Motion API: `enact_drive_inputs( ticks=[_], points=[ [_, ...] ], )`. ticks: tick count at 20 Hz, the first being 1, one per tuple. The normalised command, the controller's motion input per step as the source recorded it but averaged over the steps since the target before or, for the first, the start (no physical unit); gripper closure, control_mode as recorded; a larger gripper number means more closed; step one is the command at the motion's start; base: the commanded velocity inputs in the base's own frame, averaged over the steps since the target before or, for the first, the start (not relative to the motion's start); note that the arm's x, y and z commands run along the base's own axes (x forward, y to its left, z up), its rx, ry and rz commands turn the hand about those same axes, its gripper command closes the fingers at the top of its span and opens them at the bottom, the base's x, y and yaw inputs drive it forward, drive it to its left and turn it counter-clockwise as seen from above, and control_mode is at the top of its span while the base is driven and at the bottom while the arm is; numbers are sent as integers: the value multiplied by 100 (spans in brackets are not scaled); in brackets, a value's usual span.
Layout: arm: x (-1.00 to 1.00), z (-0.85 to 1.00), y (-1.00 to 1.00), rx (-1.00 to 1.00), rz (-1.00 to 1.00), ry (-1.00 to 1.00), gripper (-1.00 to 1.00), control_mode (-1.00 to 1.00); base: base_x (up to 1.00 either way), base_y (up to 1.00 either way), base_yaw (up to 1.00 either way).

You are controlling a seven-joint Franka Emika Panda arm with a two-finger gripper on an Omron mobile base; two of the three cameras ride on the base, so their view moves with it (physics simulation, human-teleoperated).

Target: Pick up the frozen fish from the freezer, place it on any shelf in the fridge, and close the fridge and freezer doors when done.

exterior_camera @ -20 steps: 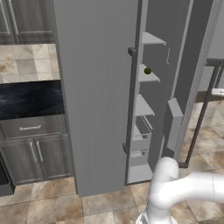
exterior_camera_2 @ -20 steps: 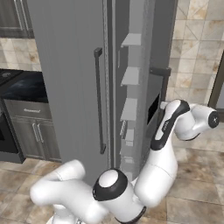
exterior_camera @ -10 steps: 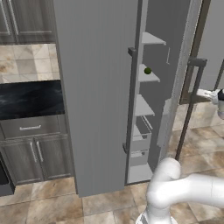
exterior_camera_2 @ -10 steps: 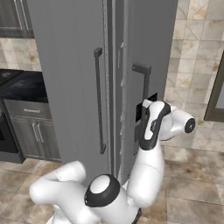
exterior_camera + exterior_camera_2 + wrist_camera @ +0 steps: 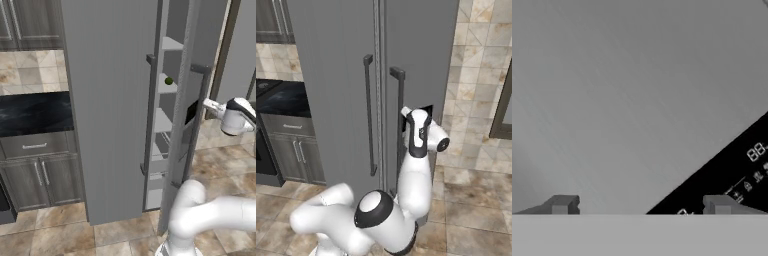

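The freezer door stands a narrow gap from shut, its dark dispenser recess facing my hand. My gripper is open, nothing between its fingers, pressed close to that door beside the recess. In the hand view the fingertips sit wide apart over ribbed grey door, with the black dispenser panel at lower right. The fridge door is shut. From the right side both doors look nearly flush, with my gripper against the narrower one. The frozen fish is out of view.
Through the gap I see short pale freezer shelves and a small green ball. Two dark bar handles run down the doors. A black counter over grey cabinets stands left. Tiled floor lies right.
The freezer door has swung from wide open to almost shut. My hand followed it leftward, staying against the door near the dispenser recess.
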Motion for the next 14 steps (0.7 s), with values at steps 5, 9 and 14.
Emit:
enact_drive_inputs(
  ticks=[5, 9, 14],
  points=[
    [63, 0, 26, 21, -6, 0, -100, -100, 0, 0, 0],
    [68, 2, 19, 17, -7, 0, -100, -100, 0, 0, 0],
    [75, 16, 21, 16, -8, 0, -100, -100, 0, 0, 0]
  ],
)
